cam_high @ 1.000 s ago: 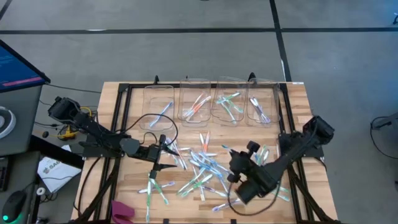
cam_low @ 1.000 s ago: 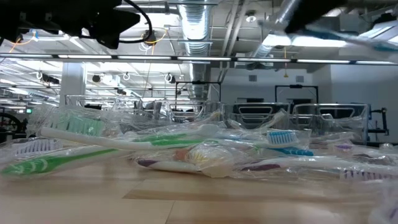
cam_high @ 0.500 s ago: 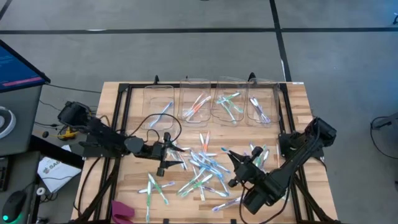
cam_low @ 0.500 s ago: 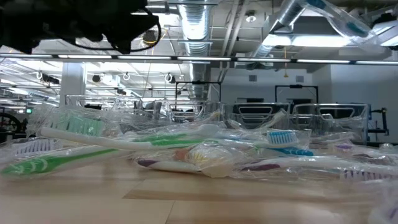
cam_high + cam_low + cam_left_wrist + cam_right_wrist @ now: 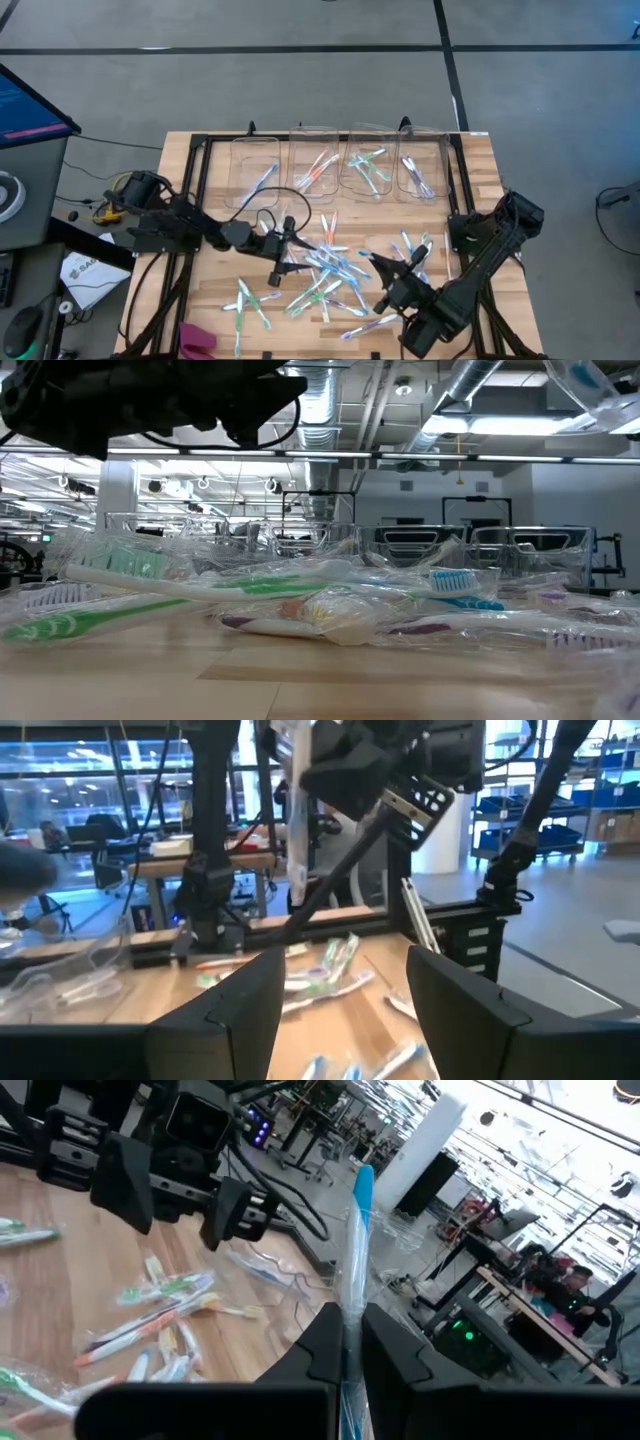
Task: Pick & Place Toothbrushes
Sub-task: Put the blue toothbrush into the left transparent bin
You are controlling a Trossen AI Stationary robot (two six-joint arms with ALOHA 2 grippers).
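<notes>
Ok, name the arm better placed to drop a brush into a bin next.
Right. Its end effector is shut on a blue toothbrush, lifted. The left end effector is open and empty over the pile.

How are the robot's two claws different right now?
The right gripper is shut on a wrapped blue toothbrush; the left gripper is open and empty. The right gripper is lifted above the table, and the left gripper reaches over the pile of toothbrushes. Both have two dark fingers.
</notes>
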